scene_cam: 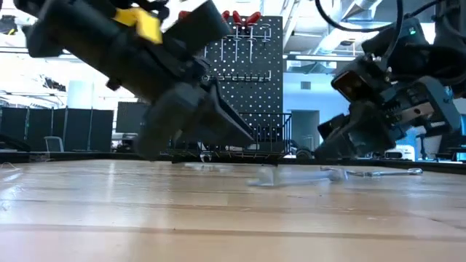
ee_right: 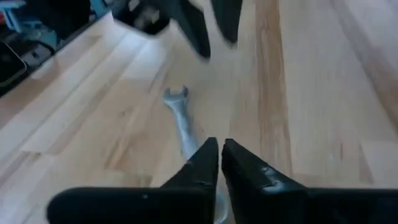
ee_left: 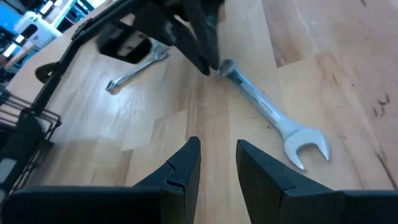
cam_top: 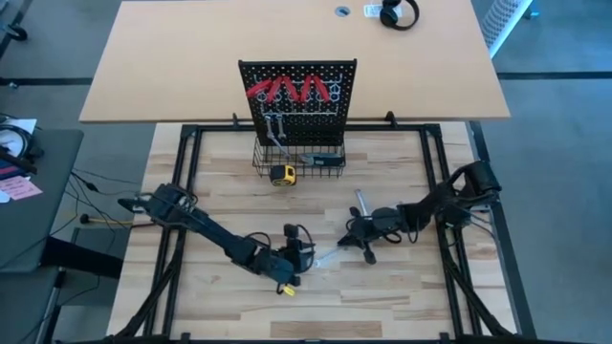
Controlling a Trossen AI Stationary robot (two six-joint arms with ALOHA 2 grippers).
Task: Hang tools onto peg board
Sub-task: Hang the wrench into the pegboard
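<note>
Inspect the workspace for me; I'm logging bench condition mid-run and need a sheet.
Surface: pale wooden plank table, bare apart from the tools.
Job's things: upright black perforated peg board carrying red-handled pliers and hung silver wrenches. A slim silver open-ended wrench and a second silver wrench lie flat on the table.
Clutter: yellow tape measure just in front of the black wire basket.
Grippers: left gripper open, low, beside the open-ended wrench; right gripper nearly closed by that wrench's ring end.
Cables: thin yellow cable at the table's left edge.
Surroundings: tan desk behind, with black headphones.
</note>
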